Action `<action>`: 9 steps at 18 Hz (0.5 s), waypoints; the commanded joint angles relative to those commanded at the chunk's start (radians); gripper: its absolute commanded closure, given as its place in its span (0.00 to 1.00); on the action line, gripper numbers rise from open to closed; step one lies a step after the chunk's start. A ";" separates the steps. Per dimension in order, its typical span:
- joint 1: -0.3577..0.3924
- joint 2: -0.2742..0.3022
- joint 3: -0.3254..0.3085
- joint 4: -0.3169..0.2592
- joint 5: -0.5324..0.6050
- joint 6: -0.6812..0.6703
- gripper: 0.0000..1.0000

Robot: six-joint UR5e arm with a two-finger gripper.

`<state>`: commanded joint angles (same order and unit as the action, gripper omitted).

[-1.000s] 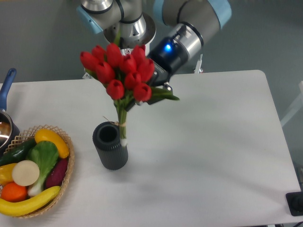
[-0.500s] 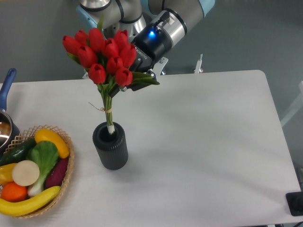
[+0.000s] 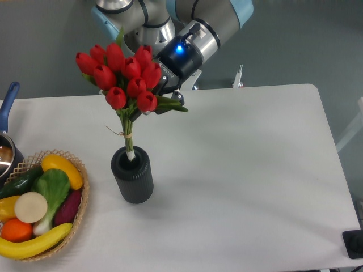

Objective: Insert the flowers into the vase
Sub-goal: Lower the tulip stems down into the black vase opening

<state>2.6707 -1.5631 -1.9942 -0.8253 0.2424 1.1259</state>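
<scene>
Camera: flowers (image 3: 126, 76) slightly lower into vase (image 3: 133, 174).

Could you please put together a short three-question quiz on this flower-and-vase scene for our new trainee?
1. True or false: the stem ends of the flowers are already inside the mouth of the vase.
2. Which object lies at the near edge of the wicker basket? A) a long yellow banana B) a red apple C) a blue cup
3. In a few words, where is the tool relative to the red buds?

Key
1. True: the stems reach down into the opening, while the buds stand well above the rim.
2. A: the banana.
3. Beside and behind the bunch, on the side away from the basket; its fingers are hidden by leaves and buds.
</scene>
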 joint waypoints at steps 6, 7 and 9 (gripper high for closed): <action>-0.014 -0.035 -0.020 0.003 0.006 0.012 0.60; -0.020 -0.043 -0.021 0.003 0.020 0.021 0.60; -0.025 -0.052 -0.025 0.003 0.044 0.025 0.60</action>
<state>2.6461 -1.6153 -2.0187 -0.8222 0.2867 1.1505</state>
